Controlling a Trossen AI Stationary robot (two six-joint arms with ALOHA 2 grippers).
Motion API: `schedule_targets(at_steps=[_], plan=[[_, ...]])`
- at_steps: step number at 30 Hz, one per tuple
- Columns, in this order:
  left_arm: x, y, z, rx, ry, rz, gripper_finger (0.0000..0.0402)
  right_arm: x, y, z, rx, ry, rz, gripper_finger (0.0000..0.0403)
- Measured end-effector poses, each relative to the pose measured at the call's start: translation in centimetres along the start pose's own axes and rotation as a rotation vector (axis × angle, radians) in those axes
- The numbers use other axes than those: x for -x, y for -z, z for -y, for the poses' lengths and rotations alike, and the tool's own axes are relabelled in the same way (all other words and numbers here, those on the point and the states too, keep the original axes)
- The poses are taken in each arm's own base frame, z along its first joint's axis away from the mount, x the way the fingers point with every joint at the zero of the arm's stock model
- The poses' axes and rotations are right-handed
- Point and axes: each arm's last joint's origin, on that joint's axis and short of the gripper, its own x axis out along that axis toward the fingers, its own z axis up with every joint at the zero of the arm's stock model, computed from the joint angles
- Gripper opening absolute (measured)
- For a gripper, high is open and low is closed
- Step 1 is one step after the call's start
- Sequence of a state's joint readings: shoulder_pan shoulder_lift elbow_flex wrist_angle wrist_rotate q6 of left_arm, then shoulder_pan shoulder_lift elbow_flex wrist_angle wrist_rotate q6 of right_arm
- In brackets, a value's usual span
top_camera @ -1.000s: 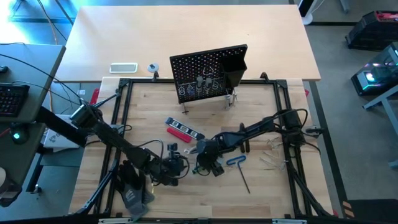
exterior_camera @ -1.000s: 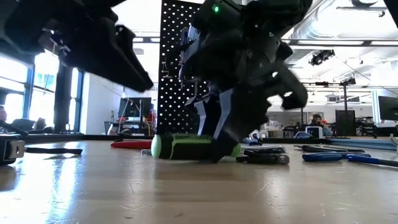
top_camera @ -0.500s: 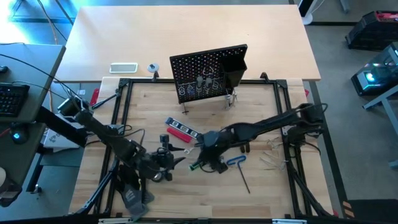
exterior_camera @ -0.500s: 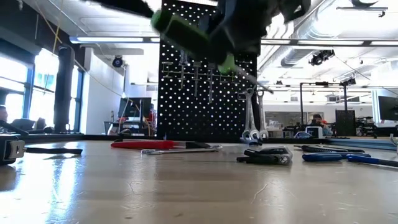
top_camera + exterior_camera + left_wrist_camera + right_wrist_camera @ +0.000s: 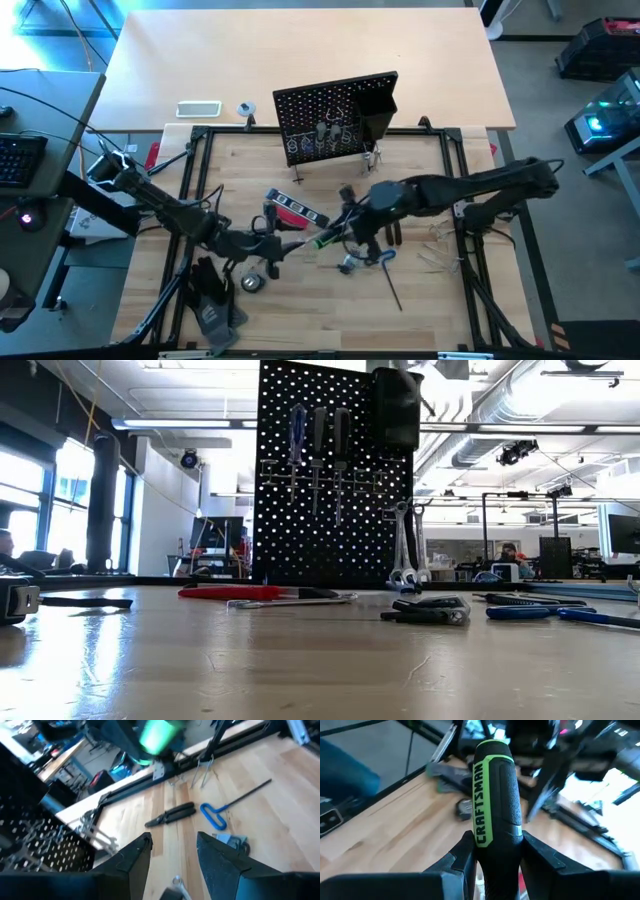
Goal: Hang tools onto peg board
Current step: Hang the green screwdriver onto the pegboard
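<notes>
While the right gripper (image 5: 345,228) is clamped around the green screwdriver (image 5: 328,238), holding it above the middle of the table (image 5: 420,290), the left gripper (image 5: 172,851) hovers nearby with its fingers apart and nothing between them. The peg board (image 5: 335,118) stands upright at the far edge, with screwdrivers (image 5: 317,435) and wrenches (image 5: 405,550) hanging on it. The pliers (image 5: 170,815) and blue hex key (image 5: 385,268) lie on the wood; the blurred silver piece (image 5: 349,266) beside them is perhaps a wrench.
</notes>
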State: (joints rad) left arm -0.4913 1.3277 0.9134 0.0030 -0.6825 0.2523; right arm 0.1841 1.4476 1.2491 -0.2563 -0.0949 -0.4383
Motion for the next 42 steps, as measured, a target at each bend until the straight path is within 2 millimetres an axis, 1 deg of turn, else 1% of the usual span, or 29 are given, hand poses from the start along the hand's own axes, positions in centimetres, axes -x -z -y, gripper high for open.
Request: schedule_targets(at_steps=[3,7,10,14,20,27,30,33,38,42], plan=[[-0.7,-0.2,-0.9,-0.004,0.025,0.038,0.0152,1.8,-0.8,0.3,0.023,0.054,0.025,0.0108],[-1.6,-0.5,-2.3,-0.008,0.061,0.105,0.0152,3.7,-1.5,0.5,0.052,0.101,0.053,0.0108],[-2.3,-0.4,-3.4,0.0,0.094,0.144,0.0152,4.9,-1.8,0.7,0.063,0.119,0.073,0.0108],[-3.1,-0.1,-4.8,0.01,0.114,0.164,0.0152,5.9,-1.7,1.0,0.059,0.133,0.068,0.0108],[-3.8,-0.3,-6.8,0.031,0.11,0.26,0.0152,6.3,-1.7,1.4,0.056,0.144,0.081,0.0108],[-4.0,-1.2,-9.1,0.03,0.103,0.459,0.0152,6.4,-2.0,2.0,0.065,0.183,0.129,0.0108],[-4.1,-1.2,-9.8,0.019,0.13,0.508,0.0152,6.6,-2.1,2.5,0.065,0.185,0.168,0.0108],[-4.1,-1.3,-10.1,-0.031,0.136,0.551,0.0152,6.7,-2.4,3.0,0.059,0.205,0.211,0.0108],[-3.8,-1.9,-10.7,-0.082,-0.012,0.584,0.0153,7.1,-2.7,3.8,0.04,0.258,0.271,0.0108],[-3.5,-2.3,-11.0,-0.1,-0.058,0.634,0.0165,7.2,-2.6,4.4,0.034,0.275,0.278,0.0108]])
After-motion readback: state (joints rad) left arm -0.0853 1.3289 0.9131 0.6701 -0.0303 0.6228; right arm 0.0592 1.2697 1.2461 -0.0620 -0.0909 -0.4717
